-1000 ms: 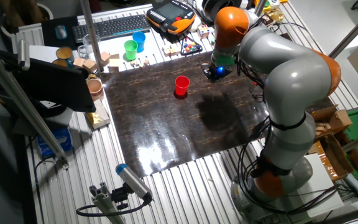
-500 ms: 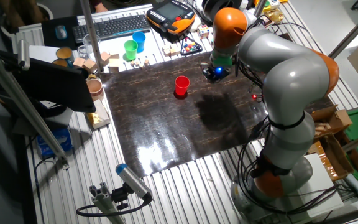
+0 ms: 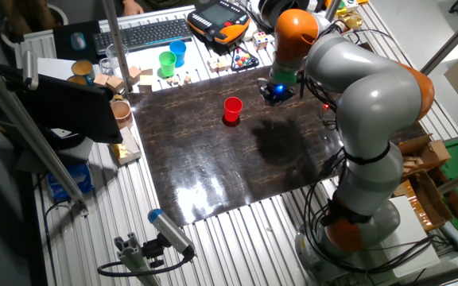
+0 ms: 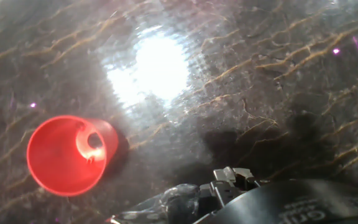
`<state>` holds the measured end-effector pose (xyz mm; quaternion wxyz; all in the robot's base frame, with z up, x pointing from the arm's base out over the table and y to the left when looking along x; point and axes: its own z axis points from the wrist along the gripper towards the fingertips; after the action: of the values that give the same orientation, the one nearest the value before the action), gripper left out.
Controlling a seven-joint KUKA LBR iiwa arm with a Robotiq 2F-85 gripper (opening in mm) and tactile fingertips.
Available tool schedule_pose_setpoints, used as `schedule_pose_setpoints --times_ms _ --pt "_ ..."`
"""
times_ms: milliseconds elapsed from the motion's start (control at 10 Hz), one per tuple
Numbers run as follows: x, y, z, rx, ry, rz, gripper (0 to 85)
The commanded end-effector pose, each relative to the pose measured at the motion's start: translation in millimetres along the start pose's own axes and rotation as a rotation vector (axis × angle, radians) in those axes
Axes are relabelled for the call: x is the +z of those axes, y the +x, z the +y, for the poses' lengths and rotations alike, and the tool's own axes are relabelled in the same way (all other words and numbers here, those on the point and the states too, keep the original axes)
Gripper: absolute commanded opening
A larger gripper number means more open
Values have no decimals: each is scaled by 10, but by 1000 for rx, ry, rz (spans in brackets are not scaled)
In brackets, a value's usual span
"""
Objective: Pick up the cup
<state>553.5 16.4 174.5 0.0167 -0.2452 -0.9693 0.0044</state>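
The red cup (image 3: 232, 109) stands upright and open side up on the dark mat (image 3: 213, 167), in its far middle part. My gripper (image 3: 275, 93) hangs a little above the mat to the right of the cup, apart from it and holding nothing. In the hand view the cup (image 4: 67, 154) sits at the lower left, seen from above, with its empty inside showing. Part of the hand (image 4: 229, 186) shows at the bottom edge. The fingers are not clear enough to tell whether they are open or shut.
A green cup (image 3: 167, 62) and a blue cup (image 3: 178, 52) stand beyond the mat's far left edge, near wooden blocks (image 3: 126, 79) and a keyboard (image 3: 141, 34). A teach pendant (image 3: 219, 21) lies at the back. A brown bowl (image 3: 121, 111) sits at the mat's left edge.
Almost nothing differs. The arm's upper joint wobbles slightly, and the gripper and the red cup stay where they were.
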Motion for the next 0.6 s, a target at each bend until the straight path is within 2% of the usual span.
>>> schedule_pose_setpoints --times_ms 0,200,300,500 --pt "23 -6 9 59 -5 7 7" --pt "96 -37 31 158 -17 30 7" --pt "132 -50 40 212 -46 44 7" --pt "186 -76 67 286 -69 58 7"
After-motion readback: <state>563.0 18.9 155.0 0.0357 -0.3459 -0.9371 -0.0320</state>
